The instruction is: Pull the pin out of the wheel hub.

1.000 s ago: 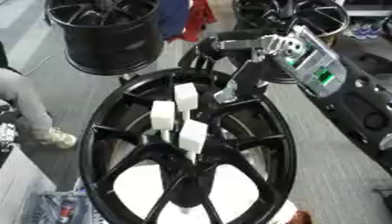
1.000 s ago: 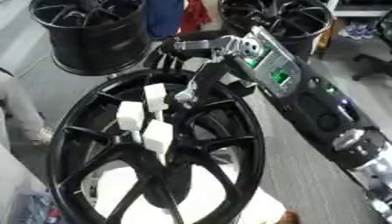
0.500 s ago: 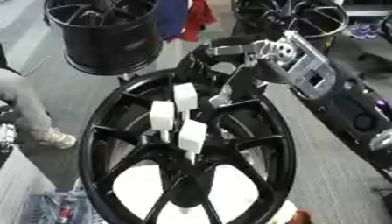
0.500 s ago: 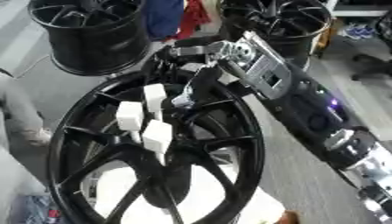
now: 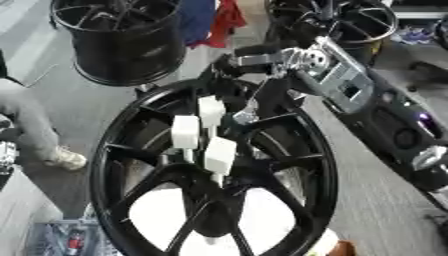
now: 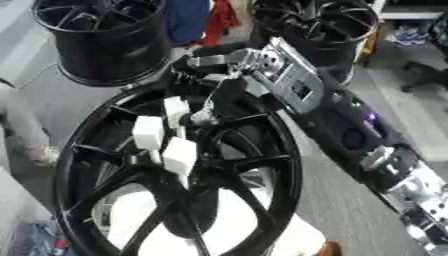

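Wheel hub (image 5: 289,150), large, black and with many spokes, fills the middle of both views and stands tilted, its open face toward the camera. Three white block-shaped pieces (image 5: 203,132) sit among the spokes on the upper left part of the wheel, near the centre; one is higher, one is to the left, one is lower. Which of them is the pin I cannot tell.

The right hand (image 5: 249,107) comes in from the upper right on a black and silver arm (image 6: 293,85). Its fingers point down into the wheel, just beside the highest white piece, and a small silver part (image 5: 241,118) shows at the fingertips. The fingers look bent toward this spot, but if they grip something or only touch it I cannot tell. The left hand shows in no view.

Behind the wheel stand two other black wheels: one (image 5: 122,40) at the upper left, one (image 5: 346,22) at the upper right. Between them hang a blue cloth (image 5: 197,20) and a red cloth (image 5: 229,17).
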